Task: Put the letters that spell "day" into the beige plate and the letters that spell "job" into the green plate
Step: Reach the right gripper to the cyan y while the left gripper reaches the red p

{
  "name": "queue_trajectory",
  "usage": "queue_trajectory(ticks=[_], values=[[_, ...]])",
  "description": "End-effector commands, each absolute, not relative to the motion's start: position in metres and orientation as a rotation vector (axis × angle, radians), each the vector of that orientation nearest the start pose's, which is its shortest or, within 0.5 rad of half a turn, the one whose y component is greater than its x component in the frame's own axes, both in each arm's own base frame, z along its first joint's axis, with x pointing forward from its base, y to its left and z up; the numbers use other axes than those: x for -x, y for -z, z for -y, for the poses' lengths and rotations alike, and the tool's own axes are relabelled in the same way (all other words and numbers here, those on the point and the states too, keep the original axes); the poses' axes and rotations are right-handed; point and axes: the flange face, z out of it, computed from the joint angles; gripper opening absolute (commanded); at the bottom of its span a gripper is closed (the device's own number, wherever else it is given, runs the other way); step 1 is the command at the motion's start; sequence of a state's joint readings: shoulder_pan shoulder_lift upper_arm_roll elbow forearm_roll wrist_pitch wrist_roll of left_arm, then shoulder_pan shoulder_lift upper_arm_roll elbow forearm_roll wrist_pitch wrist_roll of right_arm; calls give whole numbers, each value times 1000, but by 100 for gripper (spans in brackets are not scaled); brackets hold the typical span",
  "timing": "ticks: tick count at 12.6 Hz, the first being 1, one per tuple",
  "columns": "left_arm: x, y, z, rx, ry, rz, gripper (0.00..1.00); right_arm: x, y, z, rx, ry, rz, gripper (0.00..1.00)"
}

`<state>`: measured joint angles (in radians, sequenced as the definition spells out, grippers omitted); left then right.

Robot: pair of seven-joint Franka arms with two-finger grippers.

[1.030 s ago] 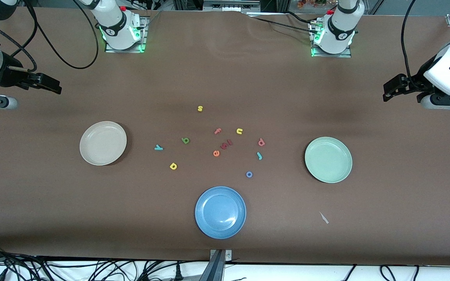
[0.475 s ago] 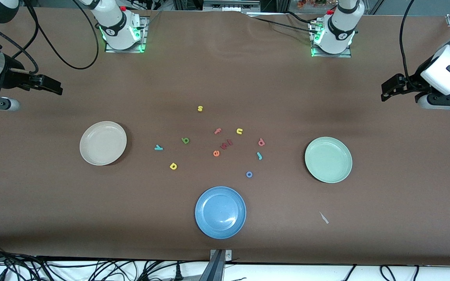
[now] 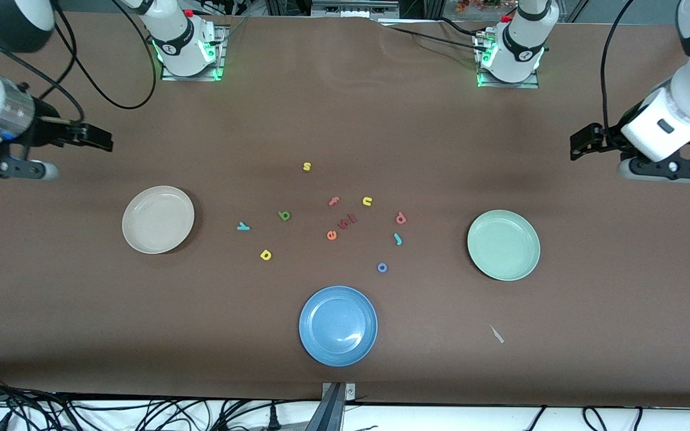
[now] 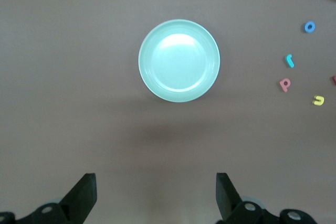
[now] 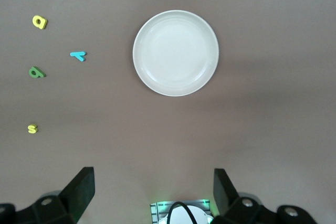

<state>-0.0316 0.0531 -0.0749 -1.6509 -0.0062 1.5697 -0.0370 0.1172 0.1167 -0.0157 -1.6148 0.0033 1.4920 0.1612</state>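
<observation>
The beige plate (image 3: pixel 158 219) (image 5: pixel 175 52) lies toward the right arm's end, the green plate (image 3: pixel 504 245) (image 4: pixel 179 60) toward the left arm's end. Between them lie yellow "d" (image 3: pixel 265 255) (image 5: pixel 39 22), olive "a" (image 3: pixel 284 215) (image 5: pixel 36 72), teal "y" (image 3: pixel 243 226) (image 5: pixel 78 55), teal "j" (image 3: pixel 398 239) (image 4: pixel 289 61), blue "o" (image 3: pixel 382 267) (image 4: pixel 310 27) and salmon "b" (image 3: pixel 401 218) (image 4: pixel 284 84). My right gripper (image 3: pixel 102 140) (image 5: pixel 153 190) hangs open and empty over bare table near the beige plate. My left gripper (image 3: pixel 581 143) (image 4: pixel 156 192) hangs open and empty near the green plate.
A blue plate (image 3: pixel 338 325) sits nearest the front camera. Other letters lie among the task's: yellow "s" (image 3: pixel 306 166), pink "f" (image 3: pixel 333 201), yellow "u" (image 3: pixel 367 201), orange "e" (image 3: pixel 331 235). A small pale scrap (image 3: pixel 496 334) lies nearer the camera than the green plate.
Both arms have swung inward from the table's ends toward the middle. Both grippers stay open. The letters and plates have not moved.
</observation>
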Motion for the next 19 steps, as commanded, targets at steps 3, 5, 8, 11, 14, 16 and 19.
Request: queue_trajectory(ticks=[3,5,8,11,14,16,19], values=[[-566,-540,99,3138,-279,-100,100,-609,-448,-92,2975,-482,-95,100],[-572,-529,120,3175,-267,2,100,-621,-411,-110,2989,-475,-64,100],[-576,-508,168,3165,-247,132,100,-630,-353,-161,3055,-387,55,100],[-584,-483,196,3147,-234,320,100,-625,-309,-218,3100,-294,250,100],[-585,-450,242,3126,-221,475,100,-619,-282,-245,3118,-230,511,100],[-577,-421,283,3090,-239,544,100,-616,-260,-245,3077,-166,673,100],[-592,-375,293,3087,-223,671,100,-603,-235,-241,2997,-133,946,100]])
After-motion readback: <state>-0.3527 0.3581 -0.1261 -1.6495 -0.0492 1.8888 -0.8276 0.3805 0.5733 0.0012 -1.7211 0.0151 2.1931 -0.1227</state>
